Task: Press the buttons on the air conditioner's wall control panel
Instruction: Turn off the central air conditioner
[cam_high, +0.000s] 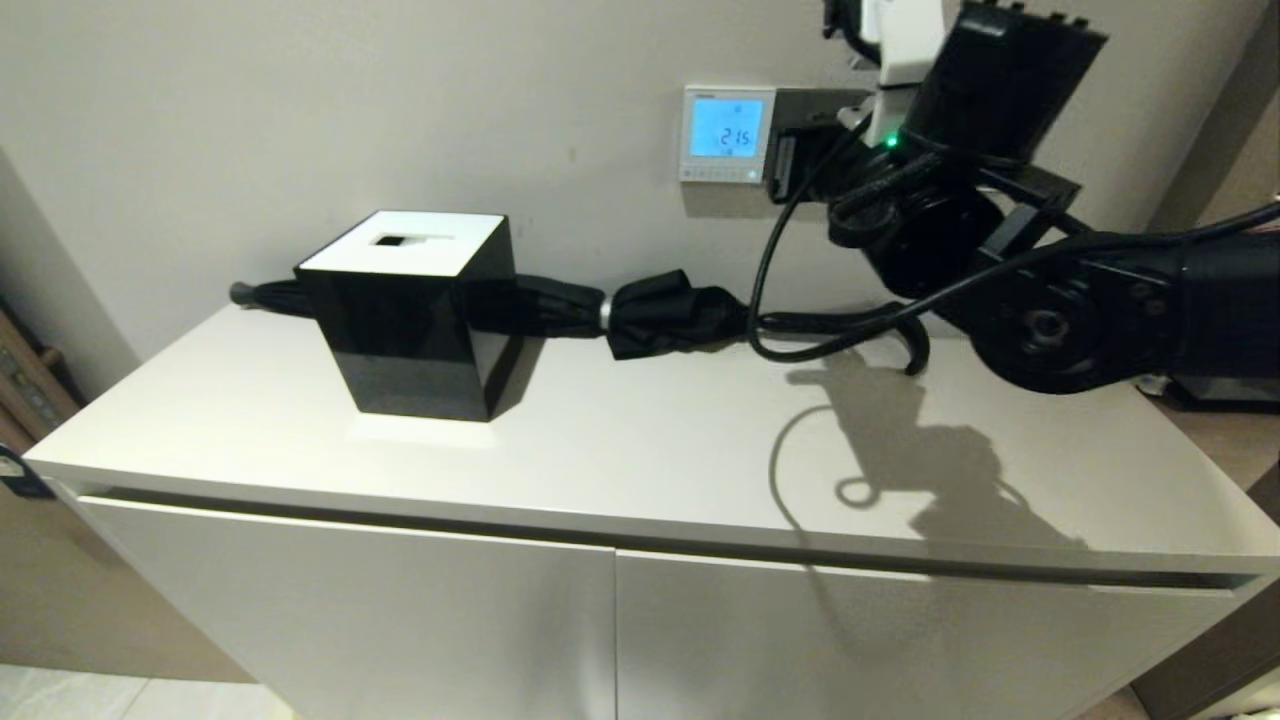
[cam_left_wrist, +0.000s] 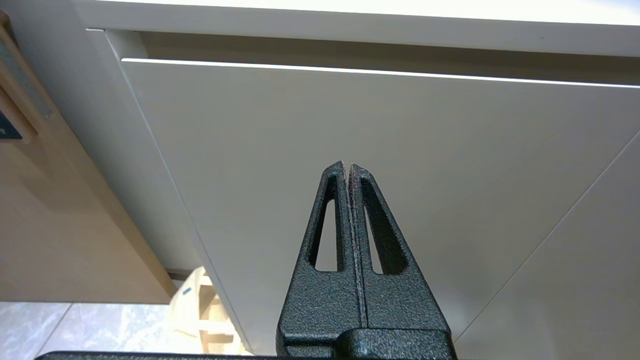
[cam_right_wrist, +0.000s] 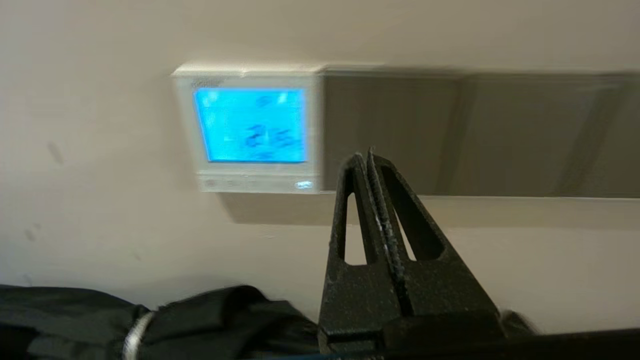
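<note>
The white-framed control panel (cam_high: 727, 133) hangs on the wall, its screen lit light blue with digits; it also shows in the right wrist view (cam_right_wrist: 250, 125). The row of tiny buttons (cam_right_wrist: 255, 183) runs along its bottom edge, and the one at the right end glows. My right gripper (cam_right_wrist: 364, 156) is shut and empty. Its tips stand in front of the dark grey switch plate (cam_right_wrist: 450, 132), just right of the panel's lower right corner, apart from the buttons. In the head view the right gripper (cam_high: 783, 168) is beside the panel. My left gripper (cam_left_wrist: 347, 167) is shut, parked low facing the cabinet door.
A black box with a white top (cam_high: 420, 310) and a folded black umbrella (cam_high: 660, 315) lie on the white cabinet top (cam_high: 600, 450) under the panel. A black cable (cam_high: 765, 290) loops down from the right arm.
</note>
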